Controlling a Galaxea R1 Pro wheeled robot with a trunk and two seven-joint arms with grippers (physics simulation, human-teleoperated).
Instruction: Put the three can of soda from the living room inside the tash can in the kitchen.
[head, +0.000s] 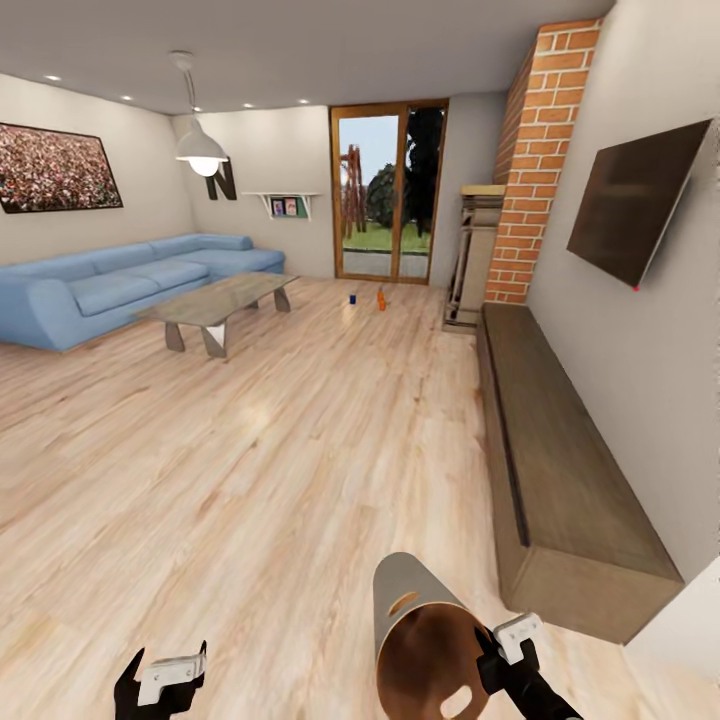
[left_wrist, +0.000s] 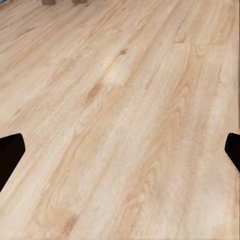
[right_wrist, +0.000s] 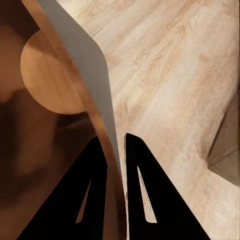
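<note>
Three soda cans stand on the plank floor far ahead near the glass doors: a blue can (head: 352, 298) and two orange cans (head: 381, 299) just to its right. The trash can (head: 402, 592), light grey outside and brown inside, hangs tilted at the bottom of the head view with its mouth toward the camera. My right gripper (head: 497, 645) is shut on its rim. In the right wrist view, both black fingers (right_wrist: 142, 190) pinch the grey wall (right_wrist: 85, 65) of the trash can. My left gripper (head: 165, 668) hangs open over bare floor, its fingertips (left_wrist: 10, 155) at the edges of its wrist view.
A blue sofa (head: 130, 280) and a grey-brown coffee table (head: 215, 300) stand at the left. A long low wooden cabinet (head: 560, 470) runs along the right wall under a TV (head: 635, 200). A brick chimney (head: 540, 150) and a fireplace (head: 475, 260) stand beyond it.
</note>
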